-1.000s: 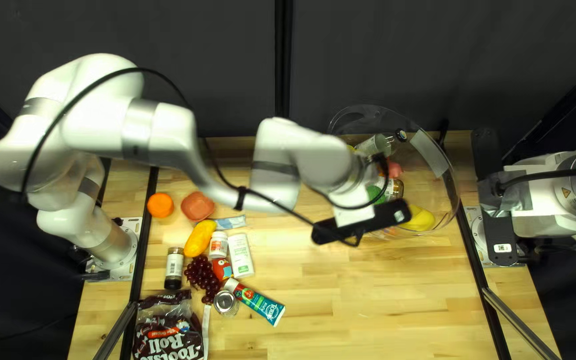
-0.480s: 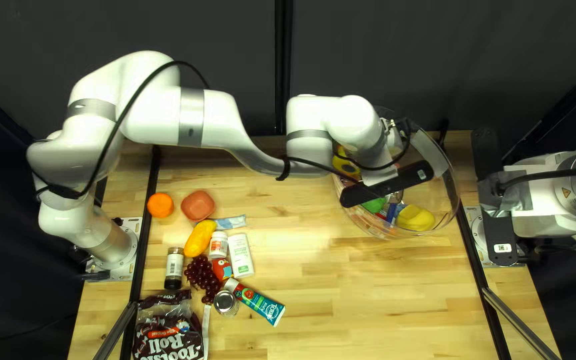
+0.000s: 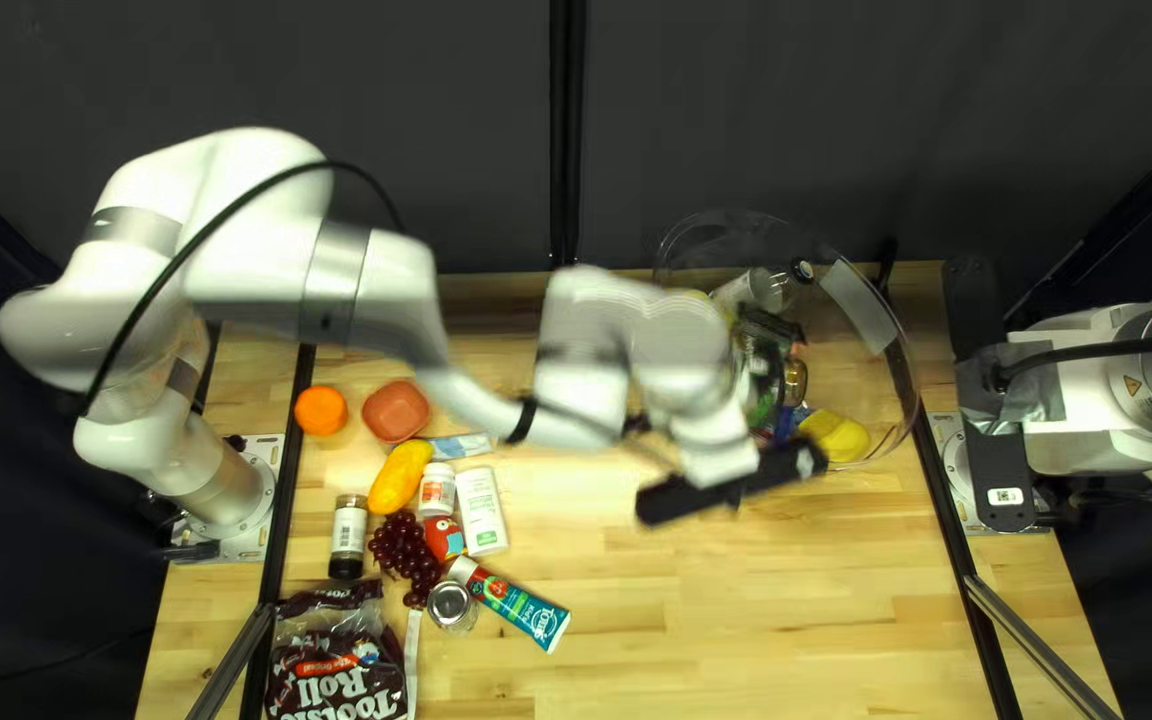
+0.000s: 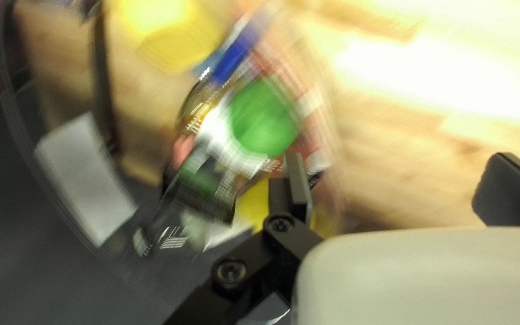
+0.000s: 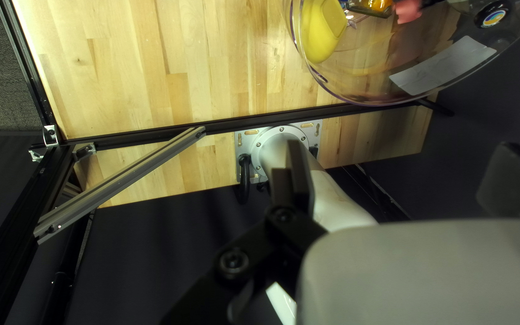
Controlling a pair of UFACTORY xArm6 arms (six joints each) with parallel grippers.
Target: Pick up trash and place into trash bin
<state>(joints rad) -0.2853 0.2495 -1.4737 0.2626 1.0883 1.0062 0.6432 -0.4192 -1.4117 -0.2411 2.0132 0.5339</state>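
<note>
1. Your left arm (image 3: 263, 280), reaching across to the bin; its gripper (image 4: 401, 171) is spread wide, nothing held. Presumably due back at the pile.
2. Your right arm (image 3: 1110, 387), at the right; gripper (image 5: 403, 168) wide, empty.
3. Clear bin (image 3: 907, 400), right of centre in the top left view. Done: a dark packet (image 3: 766, 340), yellow item (image 3: 838, 436) and green ball (image 4: 263, 117) lie inside, among others.
4. Left for you, large: candy bag (image 3: 330, 667), toothpaste tube (image 3: 523, 608).
5. Middling: white bottle (image 3: 482, 510), bowl (image 3: 396, 411), yellow fruit (image 3: 400, 478), grapes (image 3: 403, 550), dark-capped jar (image 3: 348, 534).
6. Small: orange (image 3: 320, 411), pill bottle (image 3: 436, 491), red toy (image 3: 444, 538). You are perhaps halfway.
</note>
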